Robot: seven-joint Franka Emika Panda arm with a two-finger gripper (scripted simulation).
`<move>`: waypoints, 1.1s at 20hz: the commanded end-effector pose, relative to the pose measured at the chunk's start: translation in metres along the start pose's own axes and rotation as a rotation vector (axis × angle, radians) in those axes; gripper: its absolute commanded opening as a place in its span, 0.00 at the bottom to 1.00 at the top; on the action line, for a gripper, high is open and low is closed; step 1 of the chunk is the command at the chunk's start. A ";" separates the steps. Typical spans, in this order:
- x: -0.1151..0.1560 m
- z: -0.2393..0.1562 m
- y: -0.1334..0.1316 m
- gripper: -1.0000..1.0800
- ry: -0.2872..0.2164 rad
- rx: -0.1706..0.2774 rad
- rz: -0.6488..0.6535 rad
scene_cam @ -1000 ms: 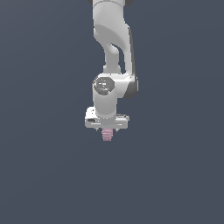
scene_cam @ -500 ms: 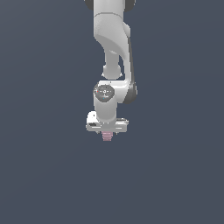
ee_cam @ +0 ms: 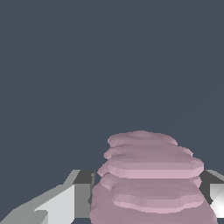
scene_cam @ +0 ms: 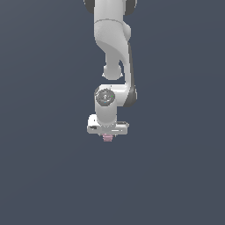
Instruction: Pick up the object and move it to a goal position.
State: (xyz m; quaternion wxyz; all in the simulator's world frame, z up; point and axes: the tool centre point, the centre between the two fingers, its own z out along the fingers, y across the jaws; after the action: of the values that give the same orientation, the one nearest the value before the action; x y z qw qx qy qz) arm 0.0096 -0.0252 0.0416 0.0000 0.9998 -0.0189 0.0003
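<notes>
The object (scene_cam: 107, 138) is a small pale pink ridged cylinder that pokes out just below the white hand of the arm in the exterior view. In the wrist view the object (ee_cam: 151, 175) fills the space between the two fingers (ee_cam: 70, 201), its stacked ridges plain to see. My gripper (scene_cam: 108, 135) is shut on it, one finger pressed against each side. The fingertips themselves are mostly hidden behind the hand in the exterior view. No goal marker shows in either view.
Only a flat dark grey-blue background surrounds the arm (scene_cam: 115, 52) in both views. No table edge, container or other item shows.
The arm has lowered: the hand sits slightly lower in the exterior view than one second ago. The fingers have closed on the object.
</notes>
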 end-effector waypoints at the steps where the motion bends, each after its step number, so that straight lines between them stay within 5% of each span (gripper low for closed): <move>1: 0.000 0.001 0.000 0.00 -0.001 0.000 0.000; 13: -0.005 -0.005 -0.001 0.00 0.000 0.000 0.000; 22: -0.034 -0.029 -0.008 0.00 0.000 0.000 0.000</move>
State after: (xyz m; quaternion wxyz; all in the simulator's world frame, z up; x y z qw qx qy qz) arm -0.0176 -0.0175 0.0651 0.0000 0.9998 -0.0189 0.0001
